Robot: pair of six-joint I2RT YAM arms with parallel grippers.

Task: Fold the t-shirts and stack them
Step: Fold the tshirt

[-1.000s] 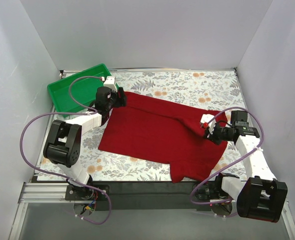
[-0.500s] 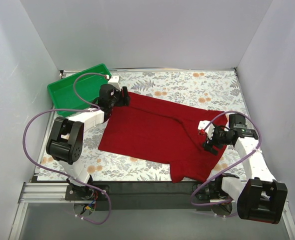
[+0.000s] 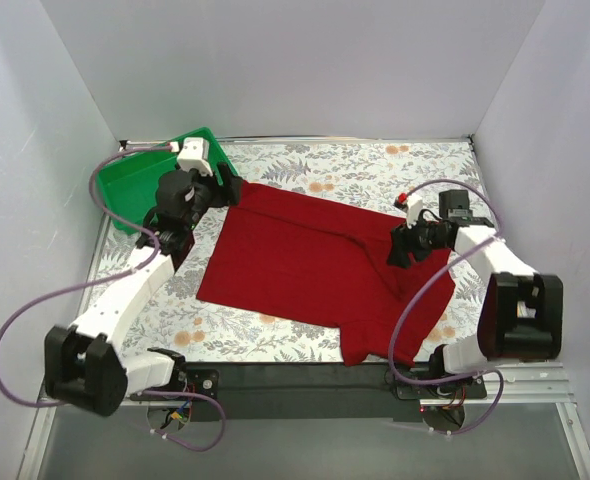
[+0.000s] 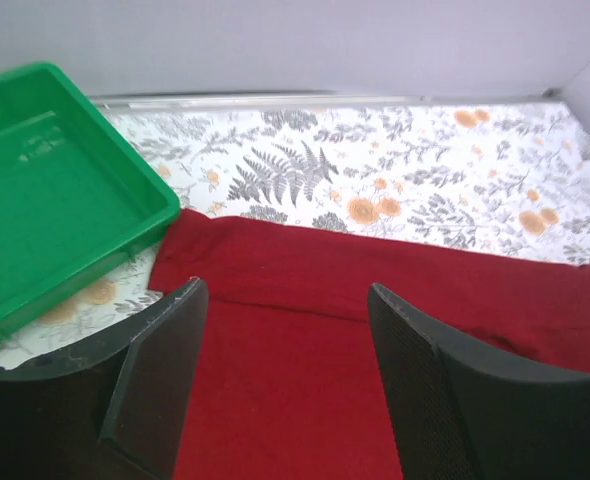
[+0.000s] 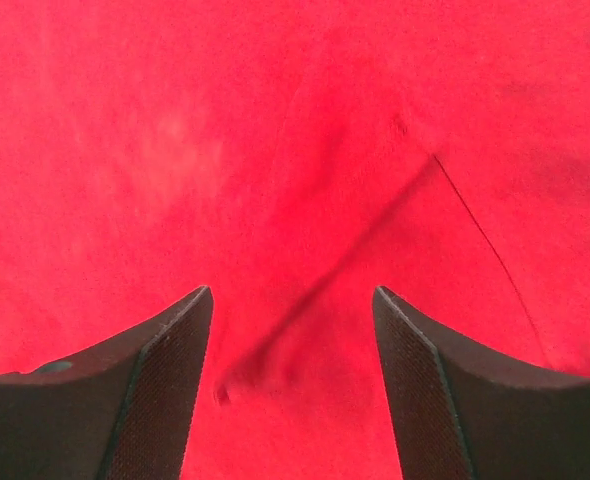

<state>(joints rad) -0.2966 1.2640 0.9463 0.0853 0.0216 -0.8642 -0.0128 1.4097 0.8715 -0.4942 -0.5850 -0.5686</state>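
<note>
Left pincer (image 4: 285, 297): spread, empty, over shirt (image 3: 305, 268) corner upper left, beside tray (image 3: 125, 195). Right pincer (image 5: 293, 300): spread, empty, over crease at right; both seemingly poised to fold.

A green tray (image 3: 125, 195) sits at the table's far left corner, set at an angle to the edges. The table (image 3: 375, 170) has a floral-print cover. Plain white walls (image 3: 295, 60) enclose three sides.
</note>
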